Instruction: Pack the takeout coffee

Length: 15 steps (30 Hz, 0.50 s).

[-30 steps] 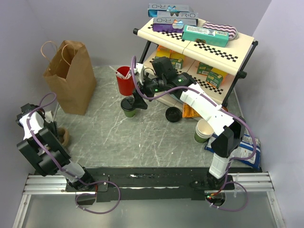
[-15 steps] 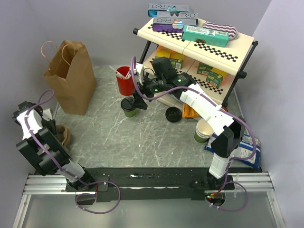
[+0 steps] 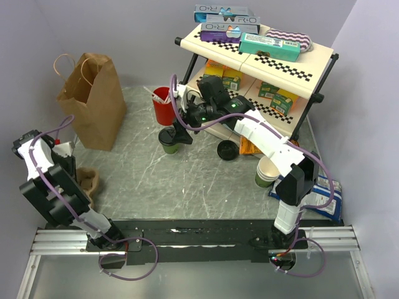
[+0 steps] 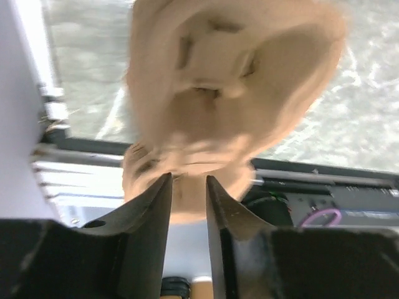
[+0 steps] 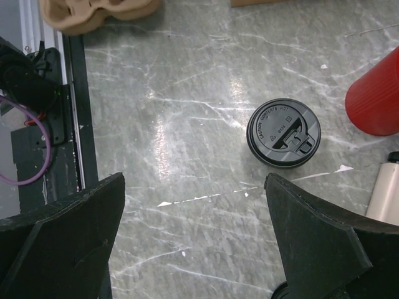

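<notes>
The takeout coffee (image 3: 168,142) is a dark green cup with a black lid, standing on the table in front of the red cup (image 3: 164,106). In the right wrist view its lid (image 5: 283,132) lies ahead of and right of my right gripper (image 5: 193,184), which hangs open above the table with nothing between its fingers. My left gripper (image 4: 187,187) is still closing on the rim of a tan pulp cup carrier (image 4: 230,81), which fills the left wrist view. From above the carrier (image 3: 89,180) sits tilted at the table's left edge.
A brown paper bag (image 3: 93,99) stands upright at the back left. A checkered shelf rack (image 3: 262,56) with boxes fills the back right. A stack of lidless green cups (image 3: 268,171) and a loose black lid (image 3: 227,151) are on the right.
My left wrist has risen a little and its jaws have narrowed onto the cup carrier, which now shows more tan face. The right arm has hardly moved.
</notes>
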Available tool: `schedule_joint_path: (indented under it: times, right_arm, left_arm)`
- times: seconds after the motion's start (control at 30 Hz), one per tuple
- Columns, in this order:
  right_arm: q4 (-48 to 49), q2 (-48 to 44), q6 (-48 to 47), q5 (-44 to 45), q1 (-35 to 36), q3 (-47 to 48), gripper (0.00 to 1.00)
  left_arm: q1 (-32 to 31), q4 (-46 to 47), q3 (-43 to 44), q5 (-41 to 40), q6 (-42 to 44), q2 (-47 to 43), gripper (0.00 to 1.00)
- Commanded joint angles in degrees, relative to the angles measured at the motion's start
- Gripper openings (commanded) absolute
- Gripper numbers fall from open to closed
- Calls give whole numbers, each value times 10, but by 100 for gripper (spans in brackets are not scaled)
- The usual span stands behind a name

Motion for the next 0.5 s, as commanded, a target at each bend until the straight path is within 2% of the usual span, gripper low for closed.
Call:
schedule_joint_path:
  times: [0.0,0.07,0.13,0.2,0.3,0.4,0.43,0.47]
  right_arm:
    - [19,13,9,-6,6,11,99]
    - [19,15,9,-7,7,8,99]
    - [16,15,9,-9,7,7,99]
    - [18,9,7,-8,8,2,99]
    - [19,2,1,2,7,-9,99]
    - [16,0,0,2,8,-15,99]
    - [16,1,2,1,8,-15,99]
    - [17,2,2,-1,8,-15,99]
  left_arm:
    - [-3,13,16,82,47,3,1]
    - [10,68,0,180,86,-59,1]
    - [10,144,-59,181,88,-123,1]
    - [6,139,-67,172,90,-134,1]
    - [5,73,-37,153,76,-114,11]
    - [5,56,-51,129,65,-123,37]
    - [4,59,-61,123,66,-142,49]
    - [5,71,-71,113,66,-153,55]
